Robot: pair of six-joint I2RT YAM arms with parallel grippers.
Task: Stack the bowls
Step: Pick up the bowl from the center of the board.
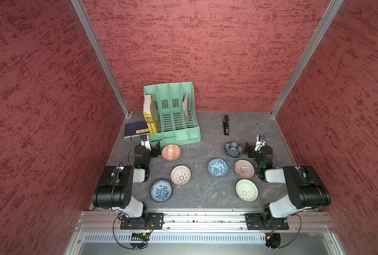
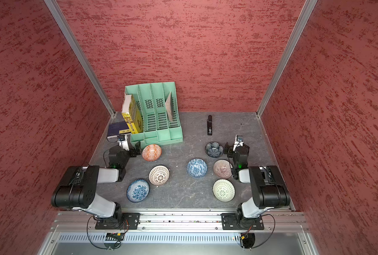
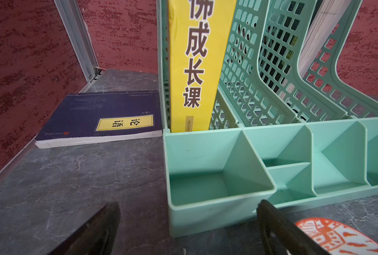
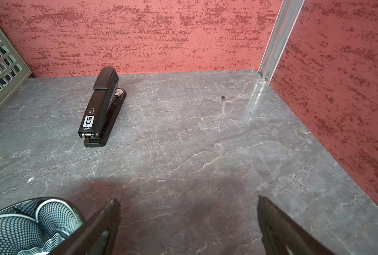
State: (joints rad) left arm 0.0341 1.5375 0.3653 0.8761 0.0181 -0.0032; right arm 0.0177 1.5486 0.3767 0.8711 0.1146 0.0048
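Clock: 12 is the back wall and 6 is the rail carrying the arm bases, read from the middle of the table [image 1: 201, 194].
Near blue bowl [image 1: 161, 190]: at 7 o'clock, closest to the rail, upright, blue flowers on white.
Green bowl [image 1: 246, 190]: at 5 o'clock, upright, pale lattice pattern, standing by itself.
Cream bowl [image 1: 180, 175]: at 8 o'clock, just beyond the near blue bowl at its 1 o'clock.
Middle blue bowl [image 1: 217, 167]: at 4 o'clock, close to the table's middle.
Striped bowl [image 1: 244, 169]: at 3 o'clock, just beside the middle blue bowl, with the right arm at its far side.
Orange bowl [image 1: 171, 152]: at 10 o'clock, just in front of the file rack [image 1: 183, 138].
Dark bowl [image 1: 233, 149]: at 2 o'clock, with a petal-shaped rim.
Stack: every bowl sits on the table by itself.
Left gripper [image 1: 156, 149]: low at the orange bowl's 9 o'clock. Its fingers [image 3: 99, 229] are spread wide and grip nothing, with the rack's front corner ahead of them.
Right gripper [image 1: 248, 149]: low at the dark bowl's 3 o'clock. Its fingers [image 4: 102, 227] are spread wide over bare table and hold nothing.
File rack: at 11 o'clock, mint green. A yellow book [image 1: 149, 123] stands in its leftmost slot and papers [image 1: 185, 106] lean in the rightmost.
Dark blue book [image 1: 136, 129]: flat on the table at the rack's 9 o'clock, beside the left wall.
Stapler [image 1: 226, 125]: at 1 o'clock, black, lying lengthwise toward the back wall.
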